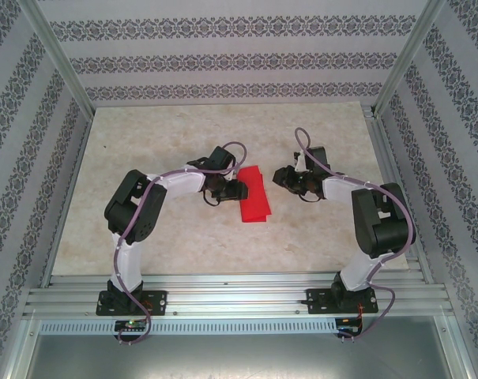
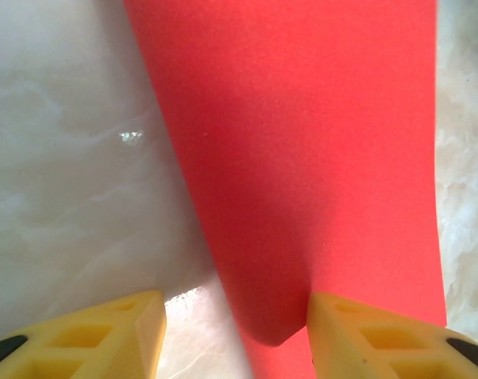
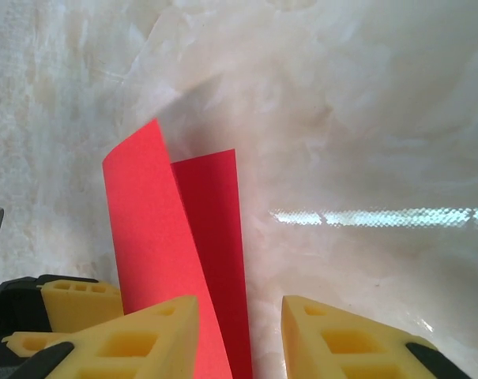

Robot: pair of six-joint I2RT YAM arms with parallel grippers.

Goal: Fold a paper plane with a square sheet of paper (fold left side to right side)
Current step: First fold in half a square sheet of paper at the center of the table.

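— Marble-patterned table (image 1: pixel 318 134) under both arms, patterned wallpaper (image 1: pixel 223 47) on three sides, metal rails along the near edge; where is the sheet of paper (image 1: pixel 254 195)?

— Mid-table, between the two grippers; from above it reads as a narrow red strip, slightly tilted, folded over on itself; the left gripper (image 1: pixel 232 190) is right at its left edge, the right gripper (image 1: pixel 284 178) just beside its far right end.

— Does the left gripper have hold of it?

— Not that I can see; in the left wrist view its yellow fingers (image 2: pixel 120 332) stand well apart; the rounded fold of the sheet (image 2: pixel 302 158) dips between them, close against one finger, with bare table between it and the other; open, nothing pinched.

— And the right one?

— Parted too, by a moderate gap; in the right wrist view the red sheet (image 3: pixel 144 229) runs down between its fingers (image 3: pixel 144 339), hugging one of them; the upper layer curls up off the table, the lower layer lies flat behind it; whether the finger actually touches the paper I cannot tell; no squeeze on it.
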